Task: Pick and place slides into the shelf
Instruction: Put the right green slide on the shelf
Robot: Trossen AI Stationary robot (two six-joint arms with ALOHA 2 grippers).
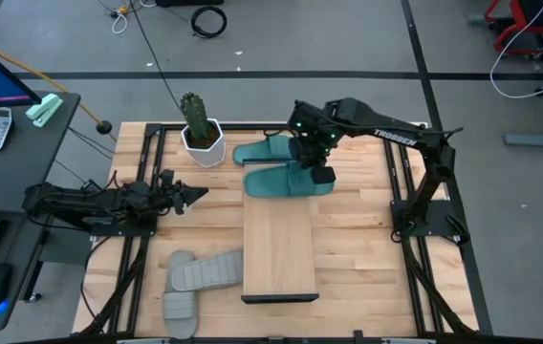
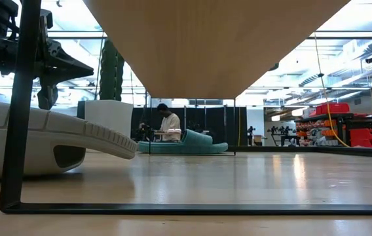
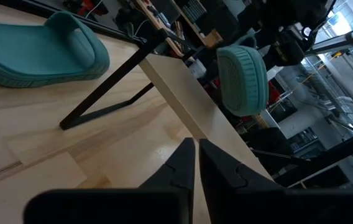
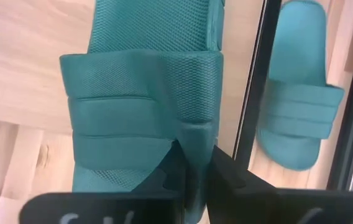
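Right gripper [image 1: 321, 175] is clamped on the strap edge of a teal slide [image 1: 286, 182], upper centre of the high view, over the far end of the shelf [image 1: 278, 250]. Right wrist view confirms it: fingers [image 4: 217, 169] are pinched on the strap's side edge, rubber bunching slightly at the pinch.

Handling, my read: light, soft rubber, flexes easily. The strap is the only good grab point, since the sole is too wide and flat for the jaws. Held by one edge, the slide will likely sag or swing, so move slowly and set the sole down flat before letting go. The textured surface should give decent grip.

Looks: teal, pebbled footbed, broad strap with raised ribs, open toe.

Second teal slide [image 1: 264, 150] lies on the table just above the held one, near the cactus pot [image 1: 203, 143]. Two grey slides [image 1: 205, 270] lie lower left, beside the shelf's left edge.

The shelf is a pale wood board on thin black metal legs, lower centre. Nothing rests on it except the held slide at its top end; I can't tell if that one touches the board.

Left gripper [image 1: 187, 194] waits centre left over the table, fingers pressed together, empty.
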